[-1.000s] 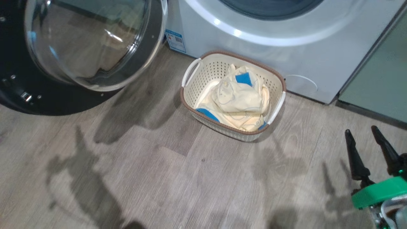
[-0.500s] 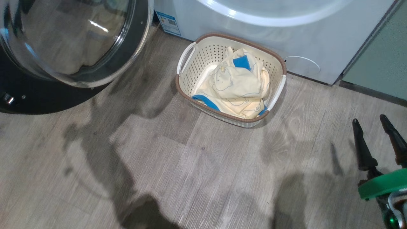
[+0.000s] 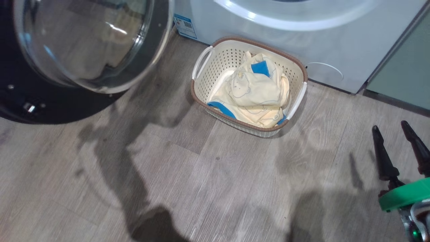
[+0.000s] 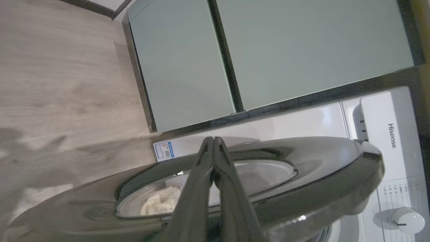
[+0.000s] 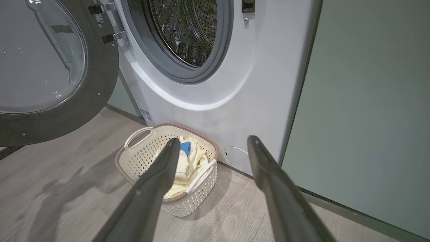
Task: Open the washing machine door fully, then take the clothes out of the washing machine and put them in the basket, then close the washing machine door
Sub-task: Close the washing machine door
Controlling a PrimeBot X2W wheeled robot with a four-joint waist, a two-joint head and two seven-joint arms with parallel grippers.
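Only the head camera is shifting: the clothes (image 3: 255, 97) are lying unmoved in the basket (image 3: 220, 64), just before the washing machine (image 3: 302, 50). At the machine's left, the washing machine door (image 3: 20, 101) is hanging open, with the left gripper (image 4: 213, 141) pinched shut at its outer face and the right gripper (image 3: 390, 125) gaping empty. Judging by this, only the closing remains.

The left tool (image 4: 214, 139), fingers pressed together, points across the washing machine door (image 4: 319, 158).

Floor (image 3: 218, 188), lower half of head view: bare, open passage. Washing machine door (image 3: 84, 43) stands open and blocks the upper left. Basket (image 3: 218, 70), heaped with clothes (image 3: 258, 94), sits upper centre, just before the washing machine (image 3: 336, 57). Drum opening (image 5: 188, 30), top of right wrist view: unobstructed.
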